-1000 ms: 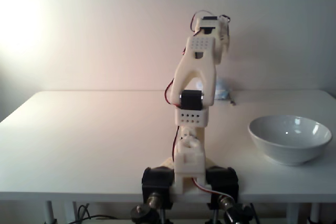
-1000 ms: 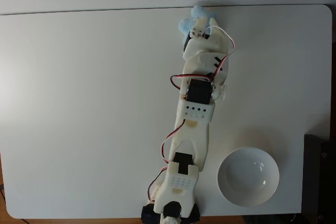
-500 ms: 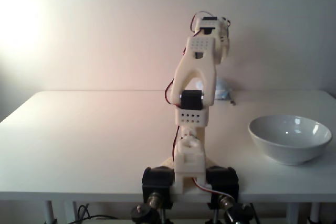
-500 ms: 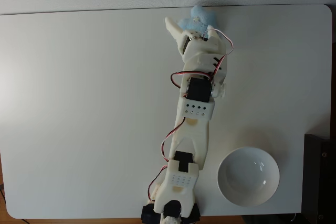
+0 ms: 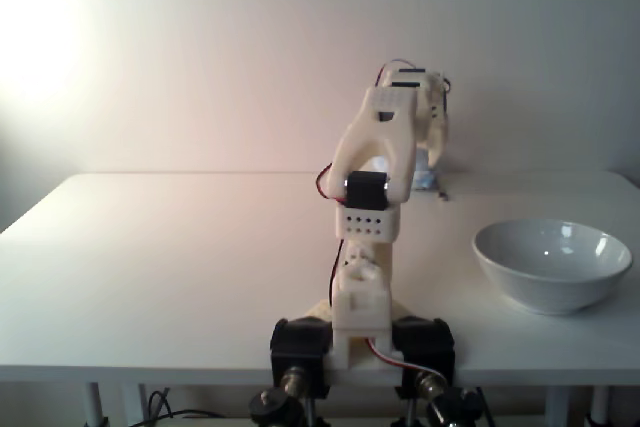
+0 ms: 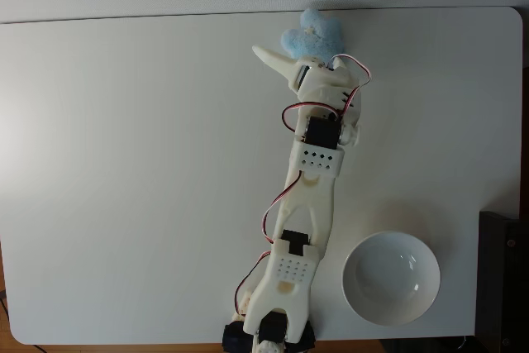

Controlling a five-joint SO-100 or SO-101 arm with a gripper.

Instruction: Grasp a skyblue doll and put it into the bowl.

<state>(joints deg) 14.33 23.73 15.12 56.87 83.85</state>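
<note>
— How's the arm standing?

— Stretched long across the table from its base at the near edge, reaching for the far edge. From the front camera the upper part leans away toward the wall, wrist bent downward.

— And the gripper?

— From above, one pale finger sticks out to the left of the wrist, pointing up-left. The jaws are parted wide.

— Where's the doll?

— At the far table edge, just past the wrist and right beside that finger. Whether anything touches it, I can't say. From the front only a bluish sliver peeks out behind the arm.

— The bowl?

— Near the base, on its right in the top view, well apart from the doll. Nothing in it.
</note>
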